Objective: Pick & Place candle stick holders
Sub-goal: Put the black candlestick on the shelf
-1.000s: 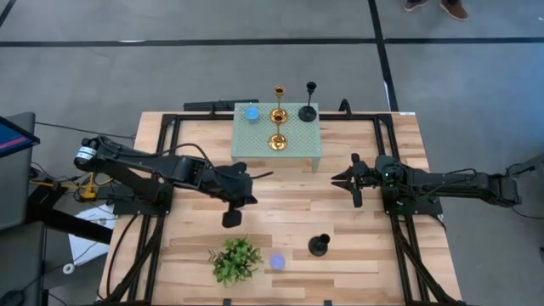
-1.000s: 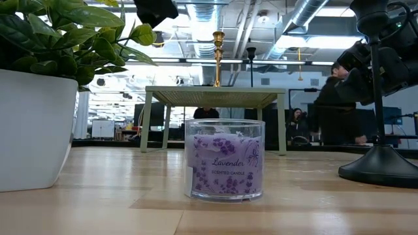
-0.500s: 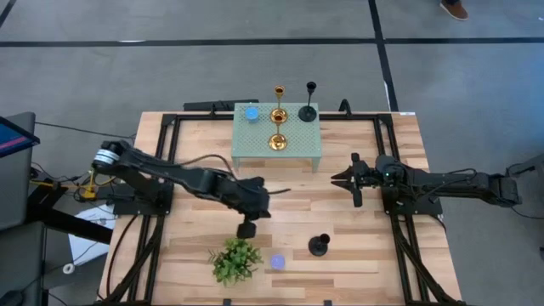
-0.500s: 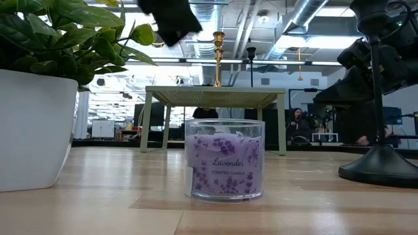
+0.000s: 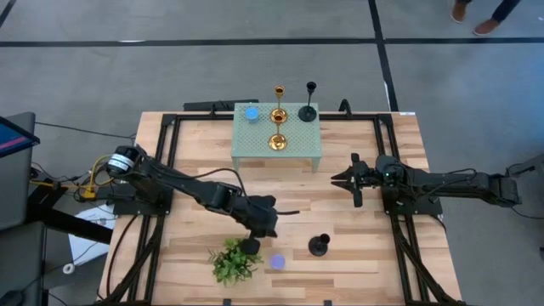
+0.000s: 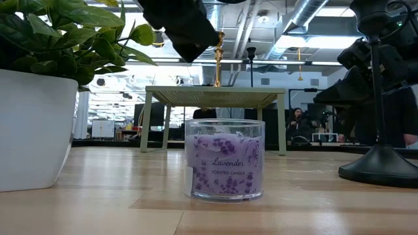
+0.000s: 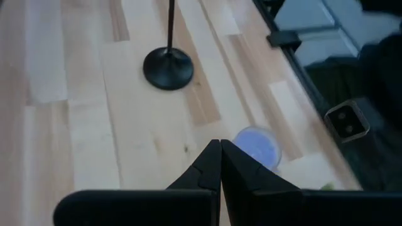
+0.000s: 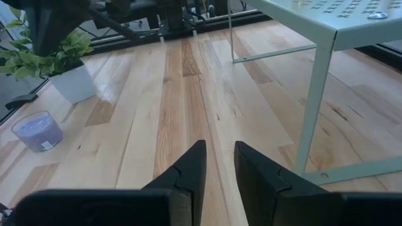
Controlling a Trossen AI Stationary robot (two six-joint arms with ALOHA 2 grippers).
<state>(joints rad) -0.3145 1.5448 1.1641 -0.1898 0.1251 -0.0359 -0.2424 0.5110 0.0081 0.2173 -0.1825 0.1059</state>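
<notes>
One matte black candle stick holder (image 5: 319, 246) stands by its round base on the wood near the table's near edge; it also shows in the left wrist view (image 7: 168, 68) and the low view (image 6: 379, 166). Two gold holders (image 5: 278, 115) (image 5: 277, 142) and the other black holder (image 5: 308, 111) stand on the small green table (image 5: 297, 153). My left gripper (image 5: 252, 245) is shut and empty, above the wood, left of the black holder; it also shows in its wrist view (image 7: 220, 143). My right gripper (image 5: 340, 180) is open and empty, right of the green table.
A green plant in a white pot (image 5: 235, 260) and a purple candle jar (image 5: 277, 261) stand close to my left gripper, toward the near edge. A blue cylinder (image 5: 252, 113) sits on the green table. A person's feet show on the floor beyond the table's far side.
My left gripper has moved toward the table's near edge and right, from the middle left toward the plant, the purple candle and the black holder.
</notes>
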